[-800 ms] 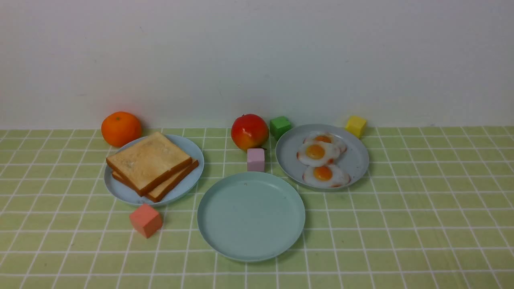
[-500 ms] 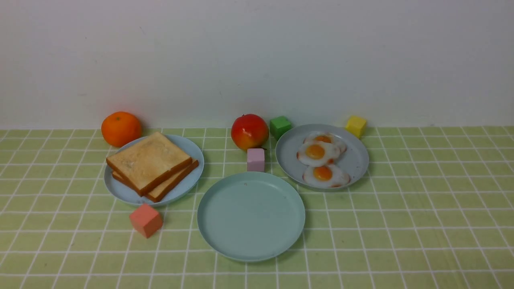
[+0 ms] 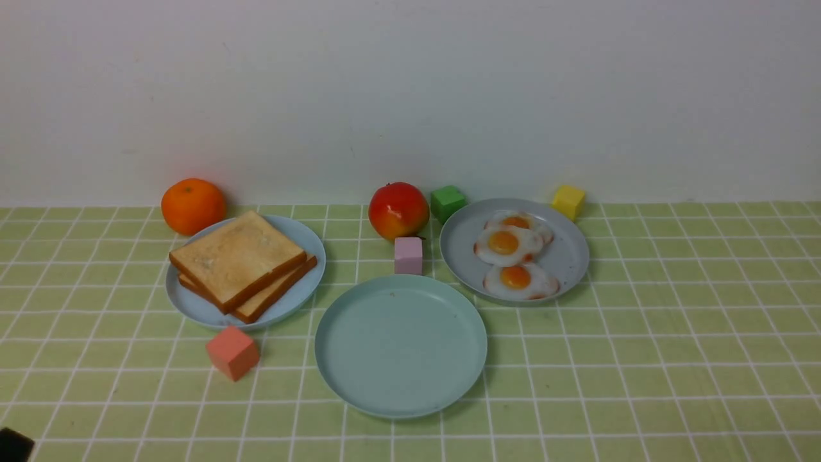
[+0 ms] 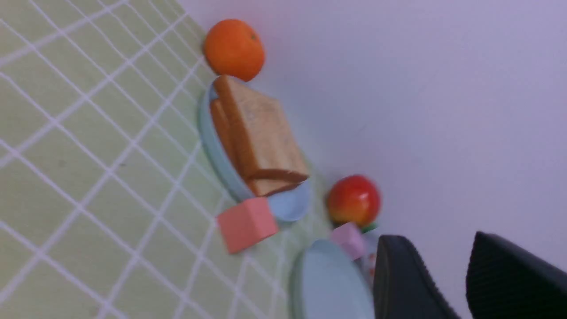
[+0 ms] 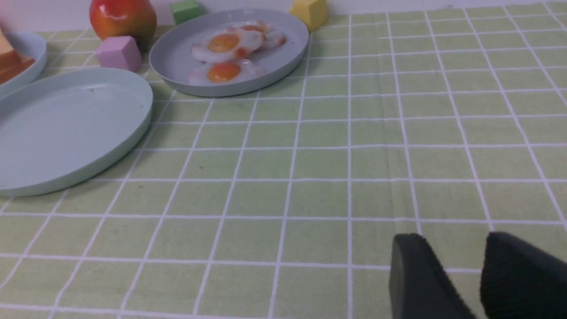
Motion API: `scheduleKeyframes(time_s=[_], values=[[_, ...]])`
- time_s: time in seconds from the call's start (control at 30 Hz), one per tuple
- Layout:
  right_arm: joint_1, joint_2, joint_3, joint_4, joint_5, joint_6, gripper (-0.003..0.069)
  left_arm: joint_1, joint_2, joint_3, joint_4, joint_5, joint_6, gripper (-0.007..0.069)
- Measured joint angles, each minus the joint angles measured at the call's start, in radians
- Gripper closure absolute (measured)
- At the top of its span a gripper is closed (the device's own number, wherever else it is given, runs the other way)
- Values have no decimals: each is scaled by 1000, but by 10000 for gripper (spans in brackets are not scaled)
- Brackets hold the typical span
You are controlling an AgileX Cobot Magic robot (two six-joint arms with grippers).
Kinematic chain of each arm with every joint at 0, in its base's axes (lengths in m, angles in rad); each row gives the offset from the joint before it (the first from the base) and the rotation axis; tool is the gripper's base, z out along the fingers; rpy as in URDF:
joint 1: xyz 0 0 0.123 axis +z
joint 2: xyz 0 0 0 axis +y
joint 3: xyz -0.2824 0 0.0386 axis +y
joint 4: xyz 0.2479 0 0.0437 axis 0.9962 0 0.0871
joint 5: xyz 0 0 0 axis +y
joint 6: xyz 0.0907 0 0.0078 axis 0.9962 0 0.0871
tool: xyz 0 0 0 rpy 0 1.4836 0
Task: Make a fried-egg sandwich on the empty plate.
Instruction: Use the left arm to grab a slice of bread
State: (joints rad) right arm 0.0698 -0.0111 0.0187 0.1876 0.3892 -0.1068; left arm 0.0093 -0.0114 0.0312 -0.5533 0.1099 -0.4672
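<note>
The empty plate [image 3: 401, 346], pale teal, lies at the table's middle front with nothing on it. Two toasted bread slices [image 3: 238, 262] are stacked on a sky-blue plate [image 3: 192, 307] to its left. Three fried eggs [image 3: 507, 244] lie on a grey-blue plate [image 3: 569, 256] to its back right. A black corner of my left arm [image 3: 13, 444] shows at the front left edge. My left gripper [image 4: 443, 252] is open and empty, away from the bread [image 4: 257, 133]. My right gripper [image 5: 452, 243] is open and empty over bare cloth, right of the empty plate [image 5: 66, 128].
An orange [image 3: 192, 205], an apple [image 3: 398, 210], a green cube [image 3: 447, 202] and a yellow cube [image 3: 568, 201] line the back by the wall. A pink cube [image 3: 408, 255] stands just behind the empty plate. A salmon cube [image 3: 232, 352] sits in front of the bread plate.
A black part of my left arm has come into the front view's lower left corner. Nothing on the table has moved.
</note>
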Motion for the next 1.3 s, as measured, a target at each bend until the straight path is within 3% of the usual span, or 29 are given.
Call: scheduleKeyframes(time_s=[0.17, 0.3, 0.4, 0.53, 0.7, 0.73, 0.83, 0.93, 1.07, 1.3], values=[[0, 0, 0, 0, 0, 0, 417, 0, 0, -5, -118, -52, -11, 403], [0, 0, 0, 0, 0, 0, 417, 0, 0, -100, -119, 108, 65, 491], [0, 0, 0, 0, 0, 0, 417, -10, 48, -246, -111, 327, 239, 601], [0, 0, 3, 0, -27, 0, 417, -76, 196, -390, -78, 523, 380, 638], [0, 0, 8, 165, -131, 92, 417, -155, 409, -550, 50, 764, 443, 638], [0, 0, 8, 270, -182, 147, 417, -170, 513, -607, 120, 828, 447, 638], [0, 0, 8, 411, -251, 207, 417, -173, 647, -686, 195, 839, 448, 638], [0, 0, 7, 522, -271, 228, 417, -175, 768, -753, 193, 795, 467, 638], [0, 2, -58, 554, -117, 224, 453, -177, 906, -837, 129, 756, 568, 638], [0, 128, -303, 490, 281, 85, 635, -270, 1074, -880, 98, 673, 659, 638]])
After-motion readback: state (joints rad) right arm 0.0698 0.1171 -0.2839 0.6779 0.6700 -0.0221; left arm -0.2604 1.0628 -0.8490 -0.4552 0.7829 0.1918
